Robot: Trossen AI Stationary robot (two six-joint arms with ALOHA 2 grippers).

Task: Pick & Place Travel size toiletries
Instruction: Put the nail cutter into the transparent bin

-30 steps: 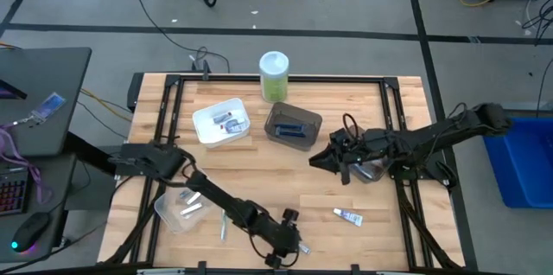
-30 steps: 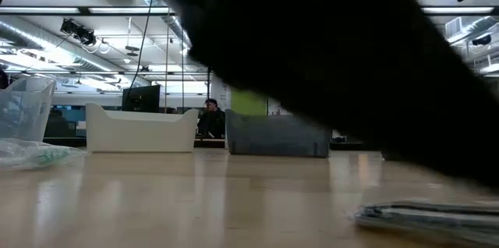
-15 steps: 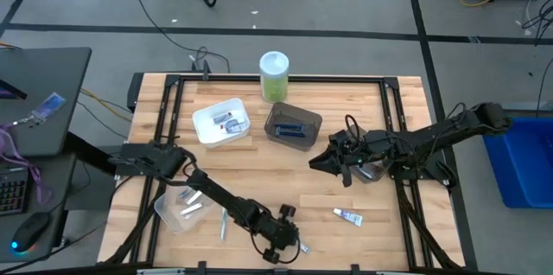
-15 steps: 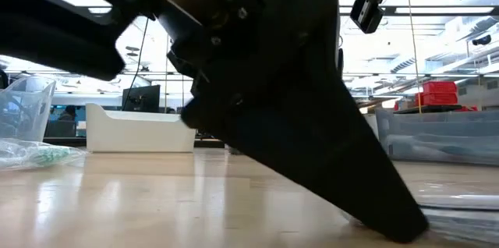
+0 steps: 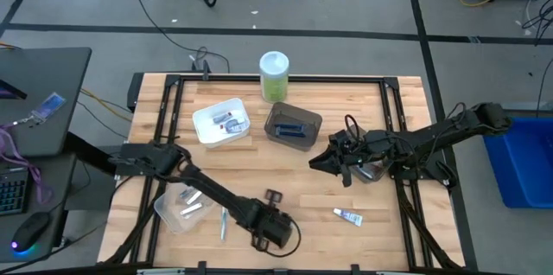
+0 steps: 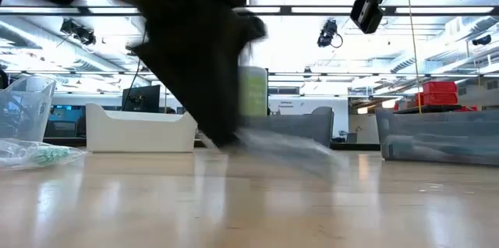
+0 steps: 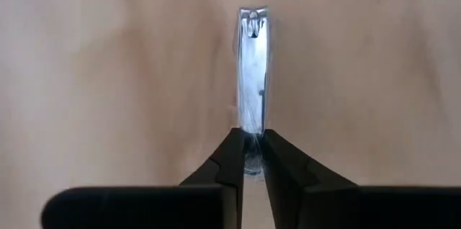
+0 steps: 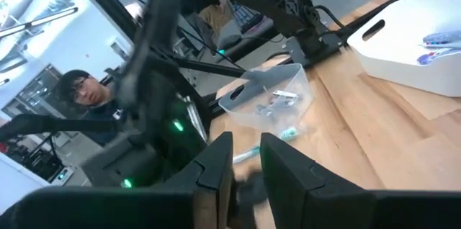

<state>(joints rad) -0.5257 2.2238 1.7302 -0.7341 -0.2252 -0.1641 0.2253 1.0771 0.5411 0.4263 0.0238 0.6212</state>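
My left gripper (image 5: pixel 273 197) (image 7: pixel 250 163) is over the table's near middle, shut on a silver nail clipper (image 7: pixel 252 78). In the low view this arm (image 6: pixel 195 69) is a dark blur. My right gripper (image 5: pixel 332 161) (image 8: pixel 245 158) hovers right of centre, slightly open and empty. A small white tube (image 5: pixel 349 216) and a slim toothbrush (image 5: pixel 223 222) lie flat on the wood. Other small items lie in the white bin (image 5: pixel 207 128), the dark bin (image 5: pixel 275 128) and the clear bin (image 5: pixel 168 214). My left gripper pinches one end of the nail clipper (image 7: pixel 250 142) between its two fingertips. The clipper runs on past the fingertips in line with the fingers, its jaw end (image 7: pixel 253 17) farthest from them. It is lifted clear of the wood.
A tall green canister with a white lid (image 5: pixel 274 76) stands at the far edge behind the bins. In the low view the white bin (image 6: pixel 140 129), the clear bin (image 6: pixel 23 108) and the dark bin (image 6: pixel 304 127) line the far side. A person (image 8: pixel 83 92) sits beyond the table.
My left gripper has closed on the nail clipper at the table's near edge and swung toward the far edge and a little left. The clipper is now lifted clear of the wood.
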